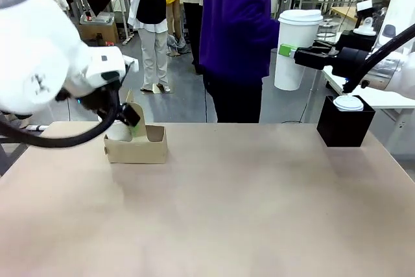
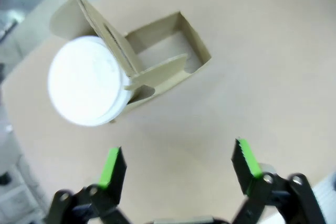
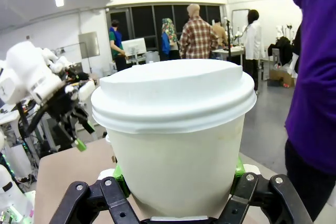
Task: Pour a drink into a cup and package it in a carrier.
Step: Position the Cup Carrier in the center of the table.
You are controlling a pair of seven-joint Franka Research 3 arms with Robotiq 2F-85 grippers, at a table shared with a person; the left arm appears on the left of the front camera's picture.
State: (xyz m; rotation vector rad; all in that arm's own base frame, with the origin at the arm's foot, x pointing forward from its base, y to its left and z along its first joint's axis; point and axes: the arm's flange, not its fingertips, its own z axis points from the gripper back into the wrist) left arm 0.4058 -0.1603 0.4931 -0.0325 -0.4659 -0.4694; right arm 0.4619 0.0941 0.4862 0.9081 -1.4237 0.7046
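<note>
High at the right, my right gripper [image 1: 290, 50] is shut on a white lidded cup [image 1: 295, 72], held well above the table. The right wrist view has this cup [image 3: 176, 129] close up between the green pads of the gripper [image 3: 178, 174]. The brown cardboard carrier [image 1: 137, 145] stands at the table's left. In the left wrist view a second lidded cup [image 2: 86, 81] sits in one slot of the carrier [image 2: 173, 51], and the other slot is empty. My left gripper [image 2: 178, 163] hangs open above and beside the carrier, holding nothing; the front view places it [image 1: 131, 121] at the carrier's handle. The drink cups are in view.
A black box [image 1: 345, 124] with a white lid [image 1: 348, 103] on top stands at the table's far right. A person in a purple top [image 1: 237, 30] stands at the far side. The tan tabletop [image 1: 227, 212] stretches bare across the middle and front.
</note>
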